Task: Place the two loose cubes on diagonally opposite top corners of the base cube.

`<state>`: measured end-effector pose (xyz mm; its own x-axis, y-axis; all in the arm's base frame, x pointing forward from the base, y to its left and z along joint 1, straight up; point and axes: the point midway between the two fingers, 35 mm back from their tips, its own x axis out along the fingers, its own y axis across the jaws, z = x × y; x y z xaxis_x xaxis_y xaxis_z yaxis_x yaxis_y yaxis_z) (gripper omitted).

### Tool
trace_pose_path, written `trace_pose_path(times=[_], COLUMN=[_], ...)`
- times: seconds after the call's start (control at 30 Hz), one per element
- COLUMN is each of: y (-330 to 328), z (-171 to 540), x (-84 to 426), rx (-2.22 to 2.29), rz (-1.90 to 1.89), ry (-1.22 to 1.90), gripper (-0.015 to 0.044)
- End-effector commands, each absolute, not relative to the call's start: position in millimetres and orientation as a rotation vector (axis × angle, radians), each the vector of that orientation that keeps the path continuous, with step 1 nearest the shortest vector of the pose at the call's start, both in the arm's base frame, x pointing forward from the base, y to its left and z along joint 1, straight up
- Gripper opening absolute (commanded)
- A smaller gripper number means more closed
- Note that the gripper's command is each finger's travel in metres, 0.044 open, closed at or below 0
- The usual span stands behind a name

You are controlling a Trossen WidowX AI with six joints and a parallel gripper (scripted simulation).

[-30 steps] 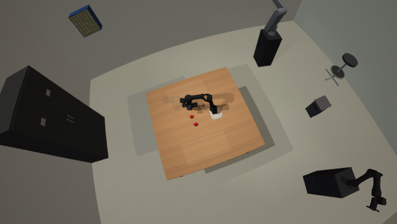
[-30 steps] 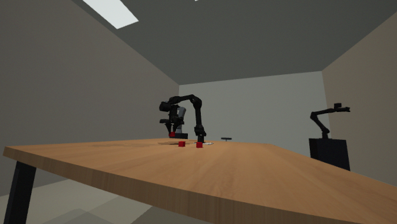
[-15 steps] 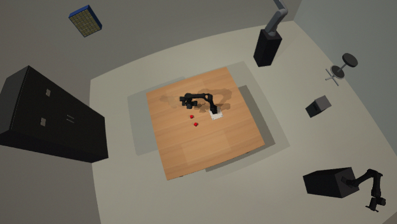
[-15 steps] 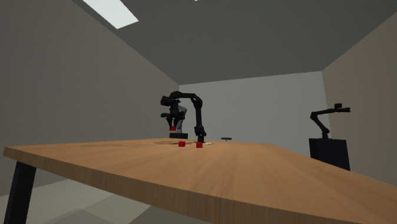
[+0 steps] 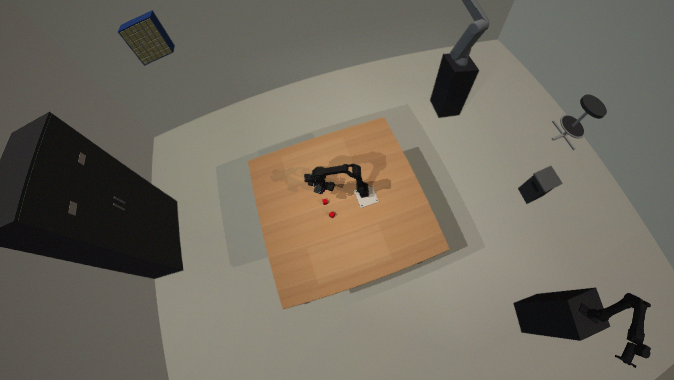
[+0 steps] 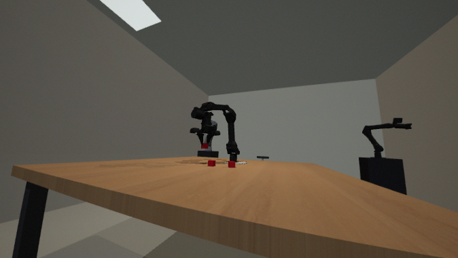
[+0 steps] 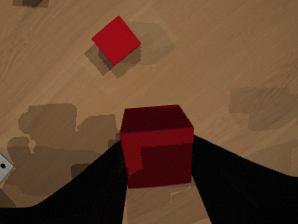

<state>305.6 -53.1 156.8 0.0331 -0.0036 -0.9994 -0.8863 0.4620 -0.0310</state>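
Observation:
My gripper (image 6: 204,144) (image 7: 156,144) is shut on a red cube (image 6: 204,146) (image 7: 160,160), raised above the table. A finger is on each side of it in the wrist view. In the top view the arm hides this cube. A second red cube (image 5: 325,201) (image 6: 211,163) sits on the table near the gripper; a cube ahead of the fingers in the wrist view (image 7: 116,41) appears to be this one. A third red cube (image 5: 332,214) (image 6: 232,164) sits on the table, apart from the second. Which one is the fixed base I cannot tell.
The wooden table (image 5: 350,250) (image 6: 272,204) carries the white mounting plate (image 5: 367,200) of my arm, right of the cubes in the top view. The plate's corner also shows at the left edge of the wrist view (image 7: 4,172). Other arms stand on pedestals away from the table.

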Motion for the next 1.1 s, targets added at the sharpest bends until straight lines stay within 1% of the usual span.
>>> trace_pose_path(times=[0.0, 1.07], y=[-41.7, 60.9], z=[152.5, 132.2], x=[308.1, 312.0], rx=[-0.804, -0.316], rz=[0.777, 0.316], ry=[1.399, 1.519], gripper=[0.0105, 0.0105])
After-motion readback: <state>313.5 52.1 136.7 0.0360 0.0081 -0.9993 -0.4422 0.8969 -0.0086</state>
